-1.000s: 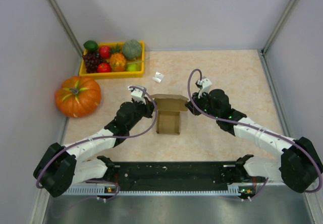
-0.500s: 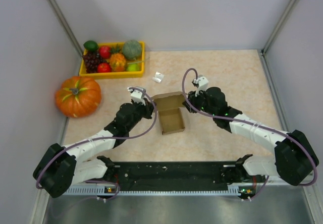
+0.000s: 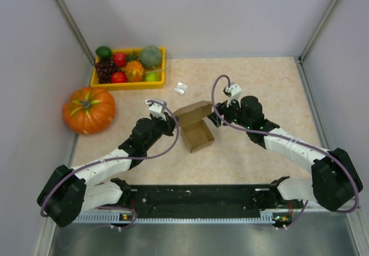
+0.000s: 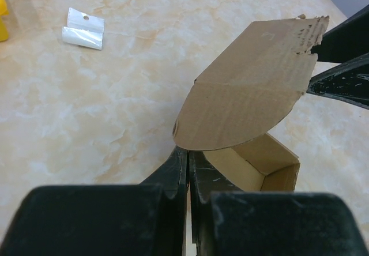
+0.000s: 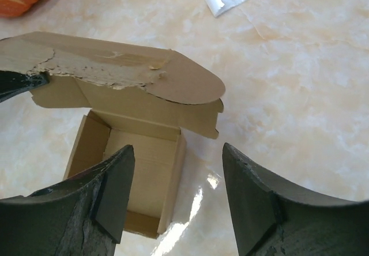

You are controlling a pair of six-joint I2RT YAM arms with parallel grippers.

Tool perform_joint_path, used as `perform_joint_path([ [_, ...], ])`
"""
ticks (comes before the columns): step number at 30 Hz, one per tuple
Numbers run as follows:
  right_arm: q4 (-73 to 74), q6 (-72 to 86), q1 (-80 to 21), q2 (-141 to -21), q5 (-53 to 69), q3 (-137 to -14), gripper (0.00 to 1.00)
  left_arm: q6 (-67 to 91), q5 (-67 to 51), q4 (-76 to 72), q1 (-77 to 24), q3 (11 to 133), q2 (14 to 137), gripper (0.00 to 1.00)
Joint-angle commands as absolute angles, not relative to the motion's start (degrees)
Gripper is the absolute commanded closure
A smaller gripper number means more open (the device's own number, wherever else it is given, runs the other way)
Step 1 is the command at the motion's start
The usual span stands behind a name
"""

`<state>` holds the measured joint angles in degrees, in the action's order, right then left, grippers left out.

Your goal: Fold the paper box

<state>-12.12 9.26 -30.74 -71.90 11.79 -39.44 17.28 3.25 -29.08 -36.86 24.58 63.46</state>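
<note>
— Whereabouts of the paper box?

— Sitting on the worktop, about the middle, right between the two grippers. Folded up into a small open tray already, with the lid tilted up over the far side and not yet shut down. Torn and ragged along one edge of that lid.

— And the left gripper?

— Down at the left side of the box. Pressed tight together, going by the wrist view, with only a hairline slit between the fingers. Tips tucked just under the rounded near corner of the lid, so no telling about cardboard nipped between them or not.

— And the right gripper?

— Spread wide, holding nothing. Close in at the right side of the box, just beside the lid's far tip; touching or not, hard to tell. From its own camera, looking down into the open tray, with one finger at either side of the picture.

— Anything else around?

— Small white packet lying beyond the box, apart from it. Pumpkin off at the left edge of the worktop. Yellow tray of fruit behind that, in the far left corner. Both well apart from the box.
</note>
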Motion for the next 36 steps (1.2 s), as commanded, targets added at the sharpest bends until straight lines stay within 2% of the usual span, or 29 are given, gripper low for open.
perform_joint_path([
  [1, -18.8, 6.8, -30.0, -75.3, 16.8, -41.1, 0.36, 16.3, 2.2, -31.8, -37.0, 24.3, 62.2, 1.00],
  [5, -25.4, 9.4, -24.8, -78.2, 22.8, -40.3, 0.28, 15.7, 0.9, -31.9, -37.0, 24.3, 61.8, 1.00],
  [9, -29.9, 7.7, -23.3, -80.9, 27.9, -39.8, 0.27, 15.4, 0.4, -32.4, -36.6, 24.3, 62.0, 1.00],
  [13, -36.9, 9.3, -20.7, -84.3, 37.0, -38.8, 0.27, 15.5, -2.5, -33.5, -35.8, 23.6, 62.5, 1.00],
  [15, -35.4, 8.2, -20.7, -86.3, 39.7, -40.7, 0.29, 15.6, -3.3, -34.0, -35.2, 23.3, 62.6, 1.00],
  [20, -34.0, 6.7, -20.7, -89.3, 39.7, -43.1, 0.33, 15.7, -4.7, -34.5, -34.2, 22.9, 62.3, 1.00],
  [27, -36.1, 7.6, -20.5, -92.2, 40.0, -45.1, 0.34, 15.6, -5.8, -34.5, -33.7, 22.7, 62.1, 1.00],
  [28, -36.6, 8.2, -20.5, -92.5, 40.2, -45.2, 0.36, 15.7, -5.8, -34.6, -33.7, 22.6, 62.3, 1.00],
  [31, -35.9, 9.8, -20.5, -92.3, 40.4, -45.5, 0.63, 16.1, -4.5, -34.5, -33.6, 22.9, 62.4, 1.00],
  [32, -35.8, 10.3, -20.6, -91.2, 40.0, -45.2, 0.79, 15.8, -4.3, -34.3, -33.6, 23.1, 62.4, 1.00],
  [34, -34.4, 12.6, -21.3, -88.8, 35.6, -43.3, 1.00, 17.4, -0.6, -32.7, -34.2, 24.1, 62.7, 1.00],
  [36, -34.9, 15.3, -24.1, -83.9, 29.9, -39.6, 1.00, 19.0, 5.0, -32.8, -35.2, 24.3, 63.0, 1.00],
])
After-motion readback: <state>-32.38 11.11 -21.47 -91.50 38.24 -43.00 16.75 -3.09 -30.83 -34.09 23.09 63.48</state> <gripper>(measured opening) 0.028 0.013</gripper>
